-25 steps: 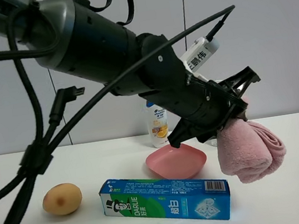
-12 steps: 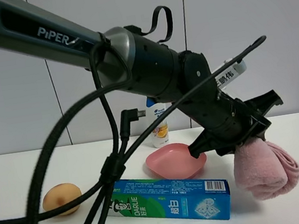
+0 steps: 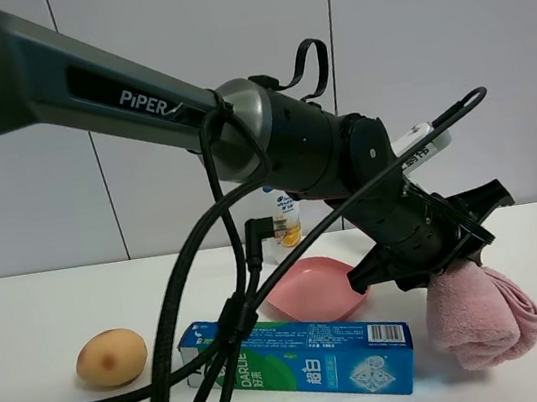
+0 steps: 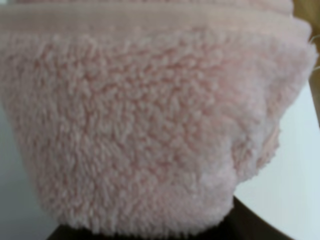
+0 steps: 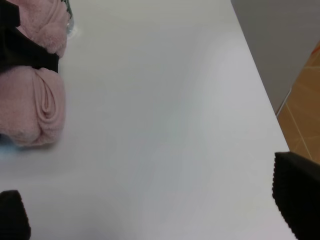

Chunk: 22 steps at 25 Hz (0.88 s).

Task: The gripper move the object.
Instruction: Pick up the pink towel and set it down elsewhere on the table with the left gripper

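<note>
1. The left tool (image 3: pixel 456 256) grips the top of a rolled pink towel (image 3: pixel 485 315), its jaws tight on it.
2. The towel hangs just right of the toothpaste box (image 3: pixel 302 356), low over the desk (image 3: pixel 23 318); whether it touches the desk is unclear.
3. The right tool (image 5: pixel 155 207) gapes wide and holds nothing.

My left pincer (image 3: pixel 456 256) is black, on a dark grey arm (image 3: pixel 270 140) lettered in white. The towel (image 3: pixel 483 316) is one plain soft pink all over. The bowl (image 3: pixel 312 290) is a warmer salmon pink. The box (image 3: pixel 302 356) runs from blue to green, with white print. The potato (image 3: pixel 111 357) is tan with a darker brown blotch. The bottle (image 3: pixel 282 224) is white with blue and orange on it. The table (image 3: pixel 22 309) is white, my cables (image 3: pixel 178 305) black.
</note>
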Motion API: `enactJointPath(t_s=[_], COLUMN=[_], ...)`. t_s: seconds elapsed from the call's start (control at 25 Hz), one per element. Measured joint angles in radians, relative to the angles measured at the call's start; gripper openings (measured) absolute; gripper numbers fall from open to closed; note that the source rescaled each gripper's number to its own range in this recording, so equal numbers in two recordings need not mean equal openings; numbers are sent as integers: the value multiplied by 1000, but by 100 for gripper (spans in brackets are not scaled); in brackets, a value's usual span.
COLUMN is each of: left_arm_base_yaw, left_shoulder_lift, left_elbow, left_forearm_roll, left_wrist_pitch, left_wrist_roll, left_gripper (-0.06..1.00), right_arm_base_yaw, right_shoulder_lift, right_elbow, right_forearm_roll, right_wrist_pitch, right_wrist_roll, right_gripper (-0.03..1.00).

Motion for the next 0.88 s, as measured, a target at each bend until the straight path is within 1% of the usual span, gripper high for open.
enactJointPath(t_s=[0.4,0.48,0.52,0.56,0.6,0.64,0.68,0.72,0.76,0.8,0.88], left_arm_base_yaw=[0,0,0,0,0,0,0,0,0,0,0], left_shoulder_lift=[15,16,16,16,16,16,16,16,16,16,16], left_elbow=[-3,-3,-3,-3,-3,-3,-3,-3,-4,-5,-5], left_forearm_roll=[5,16,26,38,46,49,50,51,52,53,53], left_wrist_pitch=[-2,-13,-21,-28,-36,-46,-57,-65,-68,-69,-69], left_wrist_roll=[1,15,21,25,26,27,28,29,29,29,29], left_gripper=[0,0,3,16,37,60,77,86,92,96,98], right_arm_base_yaw=[0,0,0,0,0,0,0,0,0,0,0], right_shoulder_lift=[0,0,0,0,0,0,0,0,0,0,0], right_elbow=[0,0,0,0,0,0,0,0,0,0,0], right_forearm_roll=[1,1,1,1,1,1,1,1,1,1,1], right_wrist_pitch=[0,0,0,0,0,0,0,0,0,0,0], right_wrist_roll=[0,0,0,0,0,0,0,0,0,0,0], right_gripper=[100,100,100,100,100,100,100,100,100,100,100])
